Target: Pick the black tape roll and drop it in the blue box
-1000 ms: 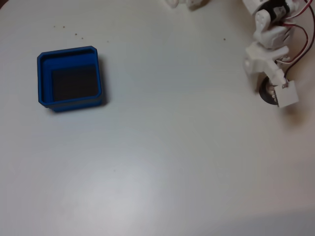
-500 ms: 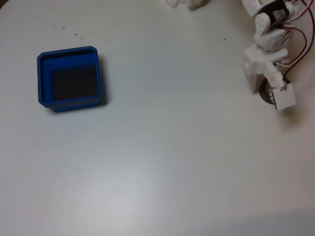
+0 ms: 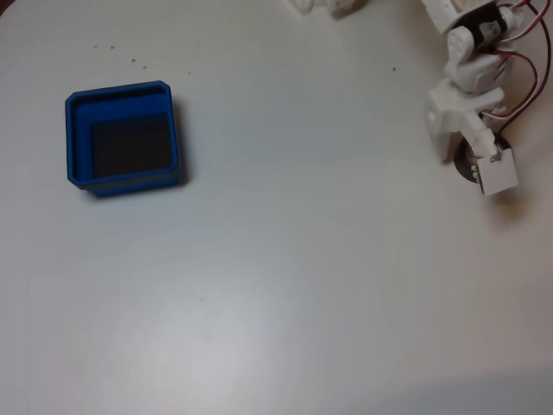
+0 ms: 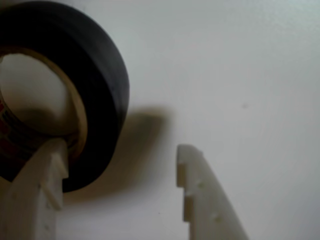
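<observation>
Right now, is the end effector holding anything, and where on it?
Nothing is held. The end effector is open, one finger in the tape core, the other outside its wall.

Black tape roll (image 4: 107,75): small ring, beige inner core, flat on desk at right edge in fixed view (image 3: 462,161), mostly hidden under arm. Blue box (image 3: 78,143): square tray, stepped walls, dark floor, upright, well apart at left.

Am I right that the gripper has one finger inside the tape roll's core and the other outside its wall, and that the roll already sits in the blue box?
Not quite. The fixed view shows the black tape roll on the table, far from the blue box. The gripper does straddle the roll's wall, per the wrist view.
</observation>
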You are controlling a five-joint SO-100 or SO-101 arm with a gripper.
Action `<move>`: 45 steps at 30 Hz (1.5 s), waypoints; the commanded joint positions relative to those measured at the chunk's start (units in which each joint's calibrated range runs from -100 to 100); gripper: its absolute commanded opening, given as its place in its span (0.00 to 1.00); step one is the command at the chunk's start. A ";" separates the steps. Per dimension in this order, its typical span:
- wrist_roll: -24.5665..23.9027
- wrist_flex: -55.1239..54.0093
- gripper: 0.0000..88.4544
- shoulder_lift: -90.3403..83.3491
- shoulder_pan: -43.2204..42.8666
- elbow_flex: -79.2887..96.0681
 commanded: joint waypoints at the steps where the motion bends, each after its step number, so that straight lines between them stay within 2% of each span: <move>1: -0.04 -0.86 0.23 -0.71 -1.65 -4.05; 31: -0.39 -0.86 0.23 1.46 -2.43 -3.87; 38: -9.07 -0.86 0.23 2.05 -2.53 -3.96; 45: -9.42 -0.86 0.23 2.13 -2.53 -3.78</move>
